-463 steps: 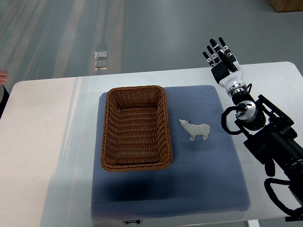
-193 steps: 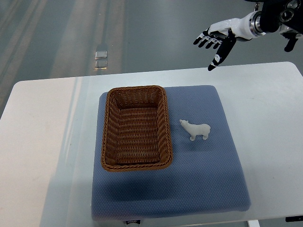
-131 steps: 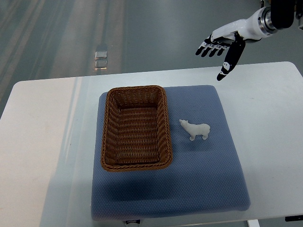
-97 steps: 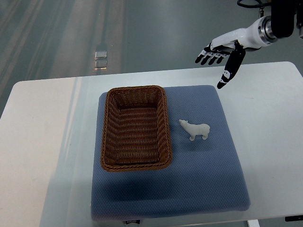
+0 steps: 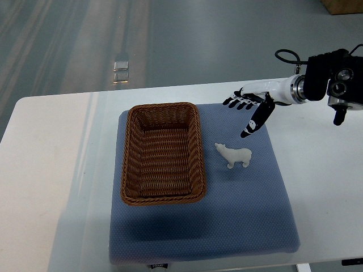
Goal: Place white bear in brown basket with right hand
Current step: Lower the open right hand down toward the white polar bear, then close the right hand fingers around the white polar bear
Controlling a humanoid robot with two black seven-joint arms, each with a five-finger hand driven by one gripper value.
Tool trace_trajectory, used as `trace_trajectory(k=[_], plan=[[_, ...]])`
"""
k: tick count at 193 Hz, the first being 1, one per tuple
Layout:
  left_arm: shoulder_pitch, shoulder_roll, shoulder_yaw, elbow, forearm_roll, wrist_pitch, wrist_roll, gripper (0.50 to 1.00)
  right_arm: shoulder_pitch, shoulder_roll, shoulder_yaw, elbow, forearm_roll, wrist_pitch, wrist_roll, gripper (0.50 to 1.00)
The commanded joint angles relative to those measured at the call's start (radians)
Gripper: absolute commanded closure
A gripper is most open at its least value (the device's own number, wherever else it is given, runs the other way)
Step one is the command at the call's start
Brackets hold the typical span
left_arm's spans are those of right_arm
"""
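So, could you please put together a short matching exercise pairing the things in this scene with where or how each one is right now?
Column one:
1. white bear
2. brown basket
3. right hand
4. blue mat

Column two:
A. empty, on the left part of the mat
B. spread flat on the white table, under the other items
C. standing on the mat, just right of the basket
D. fingers spread, holding nothing, above the mat's far right part, beyond the bear

Pairs: 1-C, 2-A, 3-D, 4-B

White table (image 5: pixel 51 170); grey floor (image 5: pixel 187 39) beyond
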Motion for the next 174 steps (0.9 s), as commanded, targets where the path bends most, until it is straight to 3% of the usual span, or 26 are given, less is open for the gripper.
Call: trace_trajectory(k=[1,84,174], plan=[[0.0,0.0,0.0,0.001,0.0,0.001,0.0,0.5,-0.038,0.014,0.0,0.002,-0.001,-0.022,0.005,0.587],[0.0,0.0,0.0,0.002,0.0,0.001,0.0,0.5,-0.144,0.048,0.0,0.002,-0.043,-0.099,0.02,0.599],[0.0,0.0,0.0,0.002,-0.002,0.001,0.0,0.5,-0.219,0.065,0.001,0.002,-0.112,-0.177,0.057,0.666]])
